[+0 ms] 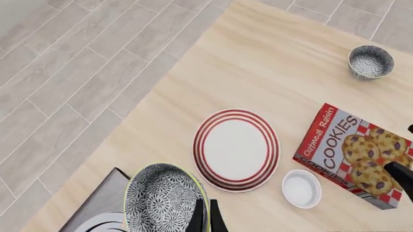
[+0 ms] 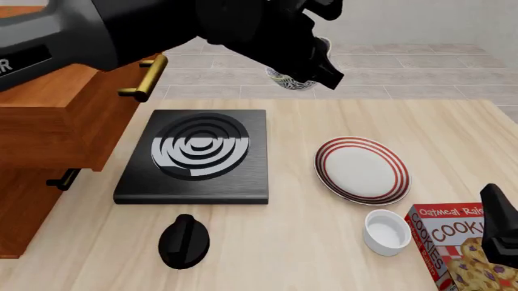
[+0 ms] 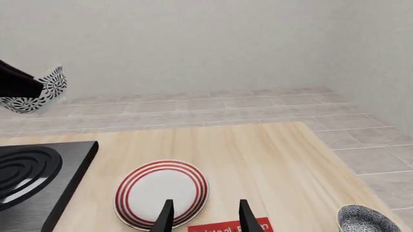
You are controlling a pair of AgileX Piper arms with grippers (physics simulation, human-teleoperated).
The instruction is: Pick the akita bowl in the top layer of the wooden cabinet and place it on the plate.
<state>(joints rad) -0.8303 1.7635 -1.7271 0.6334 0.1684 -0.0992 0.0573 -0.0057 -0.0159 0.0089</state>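
- Bowl (image 1: 164,198), white with a dense black pattern, is pinched at its rim by the left gripper (image 1: 206,217); the left wrist view shows two dark fingers closed on the rim, with the bowl's patterned inside facing the camera.
- Front view shows far less of that bowl (image 2: 295,80): only a patterned sliver peeks out under the big black left arm (image 2: 162,27), in the air beyond the table's far edge, at about 11 o'clock from the plate (image 2: 362,170).
- Right wrist view catches the held bowl (image 3: 38,92) from the side, high above the table and tilted, well apart from the plate (image 3: 161,193).
- Plate, white with red rings, lies flat and bare on the pale wooden table (image 2: 324,254), just right of a black stove plate (image 2: 198,154).
- Only the front view shows the reddish-brown cabinet (image 2: 48,139) at 9 o'clock, its top drawer (image 2: 77,124) pulled out, brass handle (image 2: 144,77) forward.
- Front view also shows a black knob-like object (image 2: 184,240) at 6 o'clock from the stove plate.
- Plain white cup (image 2: 386,231) sits just beside the plate at 5 o'clock, next to a red cookie box (image 2: 449,242).
- Second patterned bowl (image 1: 370,61) stands on the table; both wrist views show it, the front view does not.
- Right gripper (image 3: 203,217) hangs over the cookie box, its fingers spread apart and holding nothing.
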